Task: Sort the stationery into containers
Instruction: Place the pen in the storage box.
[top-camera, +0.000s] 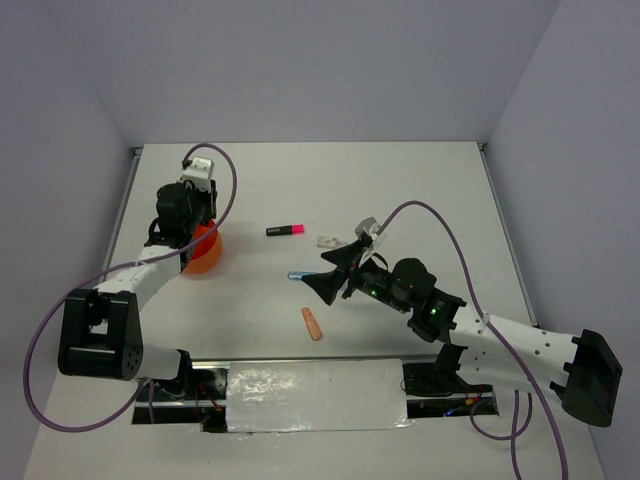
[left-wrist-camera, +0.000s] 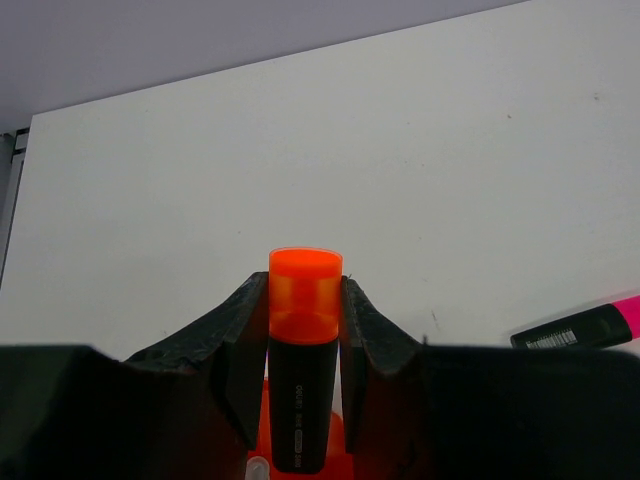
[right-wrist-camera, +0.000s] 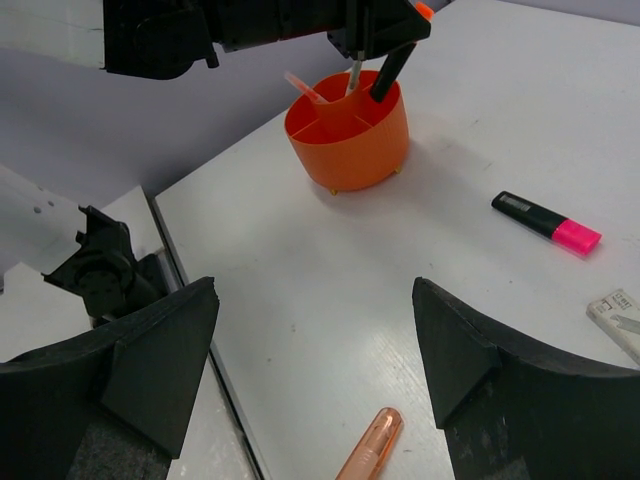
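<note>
The round orange tub (top-camera: 208, 256) stands at the left, with dividers inside (right-wrist-camera: 350, 140). My left gripper (left-wrist-camera: 305, 300) is shut on a black highlighter with an orange cap (left-wrist-camera: 303, 350), held upright, its lower end in the tub; the right wrist view shows this (right-wrist-camera: 392, 70). A grey pen (right-wrist-camera: 353, 75) and an orange pen (right-wrist-camera: 303, 88) stand in the tub. A pink-capped highlighter (top-camera: 285, 230), a white block (top-camera: 327, 241), a blue marker (top-camera: 298, 276) and a peach pen (top-camera: 313, 323) lie on the table. My right gripper (top-camera: 335, 277) is open and empty above the table, by the blue marker.
The table's near edge and a metal rail (right-wrist-camera: 190, 290) run under my right gripper's left finger (right-wrist-camera: 165, 350). The peach pen (right-wrist-camera: 370, 445) lies just below the open jaws. The arm bases and a taped plate (top-camera: 315, 395) sit at the near edge.
</note>
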